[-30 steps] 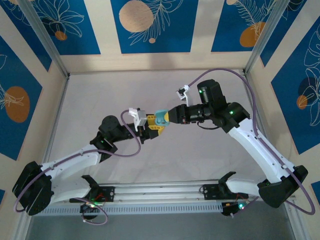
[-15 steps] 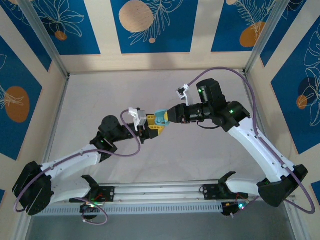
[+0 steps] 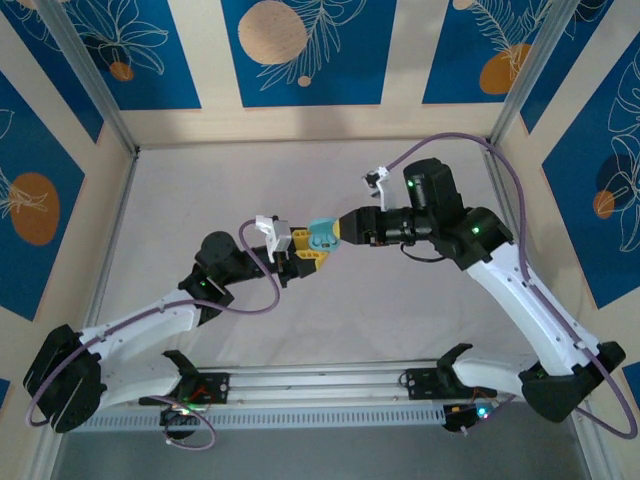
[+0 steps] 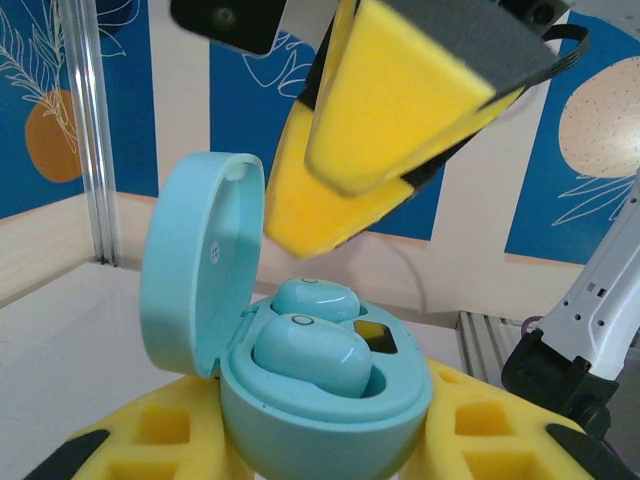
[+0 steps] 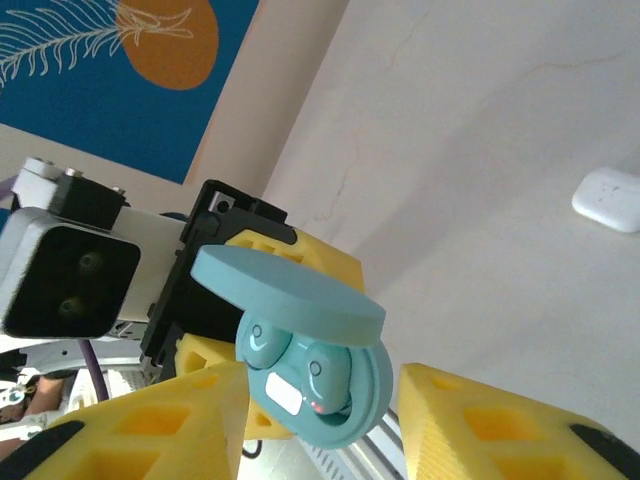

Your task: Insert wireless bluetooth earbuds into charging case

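Left gripper (image 3: 306,251) clamps the open cyan case (image 4: 320,420), both cyan earbuds (image 4: 312,355) seated inside. Right gripper (image 3: 334,233) stands parted close by, holding nothing, above mid-worktop (image 3: 200,190).

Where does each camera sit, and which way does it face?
Top external: above, behind the bases, looking down at the table; both arms show, left gripper and right gripper close together mid-table.
Left wrist: on the left arm, looking over its own fingers at the open cyan case they hold.
Right wrist: on the right arm, facing that case between its spread fingers.
Shared: both wrist views show two cyan earbuds seated inside.
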Tool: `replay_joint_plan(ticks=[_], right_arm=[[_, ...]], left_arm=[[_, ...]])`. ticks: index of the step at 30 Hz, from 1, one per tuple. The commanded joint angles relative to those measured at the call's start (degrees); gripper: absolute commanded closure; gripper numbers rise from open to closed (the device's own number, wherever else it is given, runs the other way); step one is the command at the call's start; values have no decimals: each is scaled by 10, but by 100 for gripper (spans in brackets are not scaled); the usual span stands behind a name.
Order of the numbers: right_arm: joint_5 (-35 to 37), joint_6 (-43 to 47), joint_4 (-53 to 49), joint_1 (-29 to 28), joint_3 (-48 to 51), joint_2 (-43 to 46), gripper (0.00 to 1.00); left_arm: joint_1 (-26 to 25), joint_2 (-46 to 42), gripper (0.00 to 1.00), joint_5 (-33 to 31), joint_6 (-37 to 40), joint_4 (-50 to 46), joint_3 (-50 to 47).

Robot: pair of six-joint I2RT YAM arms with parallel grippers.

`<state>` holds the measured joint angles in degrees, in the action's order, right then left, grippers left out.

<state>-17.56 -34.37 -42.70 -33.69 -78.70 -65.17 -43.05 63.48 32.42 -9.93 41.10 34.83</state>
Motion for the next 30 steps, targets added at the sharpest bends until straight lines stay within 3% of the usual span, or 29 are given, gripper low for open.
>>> replay_joint_plan(ticks=[1,7,14,24,30], right_arm=[[39,-27,31,7,2,29,54],[77,-72,49,13,-21,6,51],[60,-71,6,9,-78,-75,49],[-30,-20,-56,-9,-82,-98,48],[-71,-49,-2,-6,-10,-49,47]], left_arm=[[-6,-10,67,1,12,13,13],[-6,-12,67,1,17,5,12],[-6,-19,67,2,19,-1,17],[-6,-25,66,-18,22,0,16],[-6,-22,66,-21,22,6,19]])
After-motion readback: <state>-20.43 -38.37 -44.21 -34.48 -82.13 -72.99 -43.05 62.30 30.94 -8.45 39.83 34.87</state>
